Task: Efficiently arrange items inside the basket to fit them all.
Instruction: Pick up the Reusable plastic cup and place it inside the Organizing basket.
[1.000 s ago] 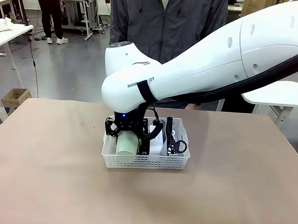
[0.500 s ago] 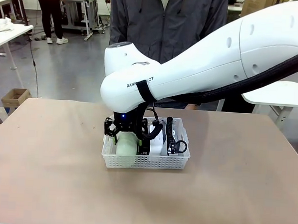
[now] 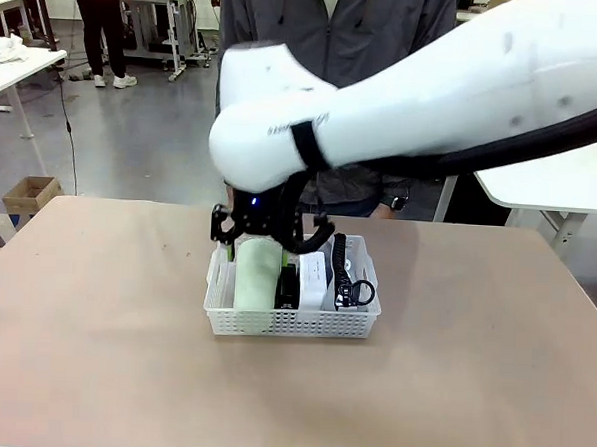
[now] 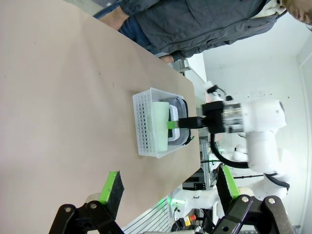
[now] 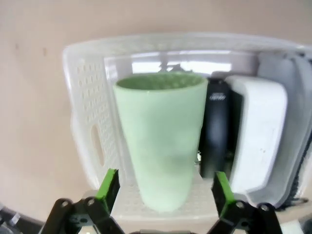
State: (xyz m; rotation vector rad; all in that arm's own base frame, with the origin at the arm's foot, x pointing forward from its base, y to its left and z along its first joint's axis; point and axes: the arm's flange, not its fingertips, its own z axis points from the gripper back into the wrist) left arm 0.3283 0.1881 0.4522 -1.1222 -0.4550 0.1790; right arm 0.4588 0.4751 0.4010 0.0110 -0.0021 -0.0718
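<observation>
Basket [image 3: 290,323] near table [image 3: 91,353] middle | holds pale-green cup [image 5: 158,146] lying along its left end, black stapler [image 5: 216,131] beside it, white box [image 5: 256,141] next, grey pouch [image 3: 351,276] at right end, likely packed side by side to fit | right gripper [image 5: 163,187] above cup, jaws released | left gripper [image 4: 170,187] well clear, jaws spread, empty.

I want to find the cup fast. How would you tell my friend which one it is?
Look at the brown table, then the white lattice plastic basket in its middle. The tall pale-green cup lies at the basket's left end, beside a black stapler; it is the only green item.
</observation>
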